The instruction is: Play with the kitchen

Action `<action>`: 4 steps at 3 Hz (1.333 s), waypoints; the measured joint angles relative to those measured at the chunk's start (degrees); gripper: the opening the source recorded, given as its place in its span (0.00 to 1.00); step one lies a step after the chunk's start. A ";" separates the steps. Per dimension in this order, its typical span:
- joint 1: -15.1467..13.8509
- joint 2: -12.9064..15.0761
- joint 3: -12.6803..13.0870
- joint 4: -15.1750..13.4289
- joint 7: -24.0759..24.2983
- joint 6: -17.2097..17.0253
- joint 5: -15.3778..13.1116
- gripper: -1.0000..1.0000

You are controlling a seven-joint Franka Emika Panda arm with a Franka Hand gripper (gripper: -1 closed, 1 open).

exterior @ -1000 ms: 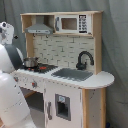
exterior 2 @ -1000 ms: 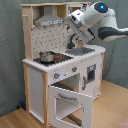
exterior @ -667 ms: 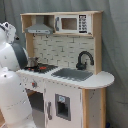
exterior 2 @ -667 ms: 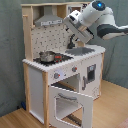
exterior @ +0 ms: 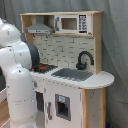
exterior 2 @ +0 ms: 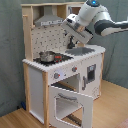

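— Where's the kitchen in the second exterior view?

— It fills the frame's middle, its oven door hanging open at lower centre. A small pot sits on the stove at left-centre.

— And the gripper?

— Upper right of centre, above the sink; I cannot tell whether it is wide or narrow.

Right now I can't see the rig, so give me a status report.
Pincer hanging above the sink, holding nothing visible. Toy kitchen upright, oven door swung open sideways. Small pot on stove; nothing blocking.
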 joint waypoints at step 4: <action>4.53 19.87 -0.20 4.02 -9.17 -5.60 -0.75 1.00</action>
